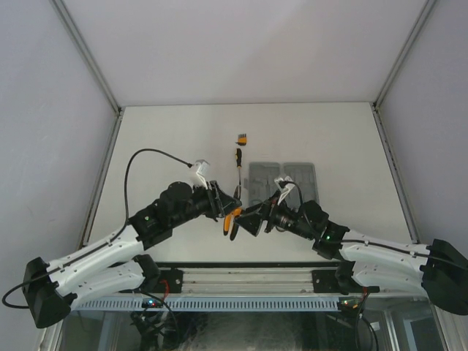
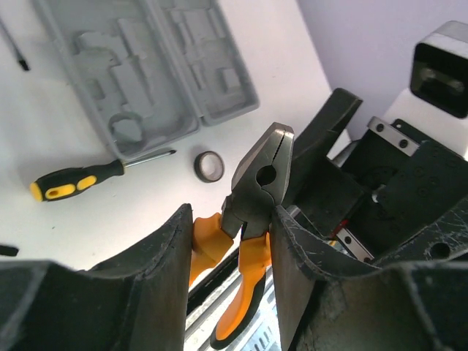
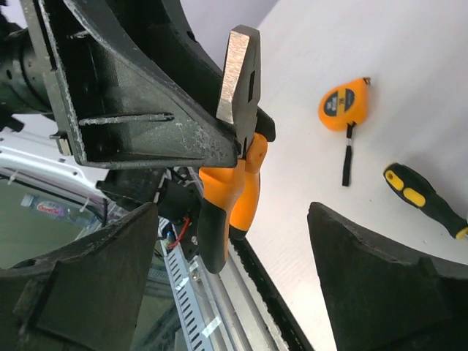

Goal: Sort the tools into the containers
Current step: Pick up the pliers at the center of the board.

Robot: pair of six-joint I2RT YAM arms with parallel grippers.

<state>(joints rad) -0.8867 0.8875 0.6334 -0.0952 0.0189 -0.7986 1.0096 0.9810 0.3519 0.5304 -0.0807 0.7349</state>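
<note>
The orange-handled pliers [image 2: 259, 179] are held clear of the worktop [image 1: 168, 146], towards its near edge, clamped near the pivot in the left gripper [image 2: 230, 234]. The right gripper [image 3: 234, 241] is spread wide, its fingers set apart on either side of the orange handles with gaps on both sides. The grey tool case [image 2: 146, 66] is laid open near the worktop's middle, recesses up. A screwdriver [image 2: 73, 180] and a small black ring [image 2: 209, 166] are seen just beside it.
</note>
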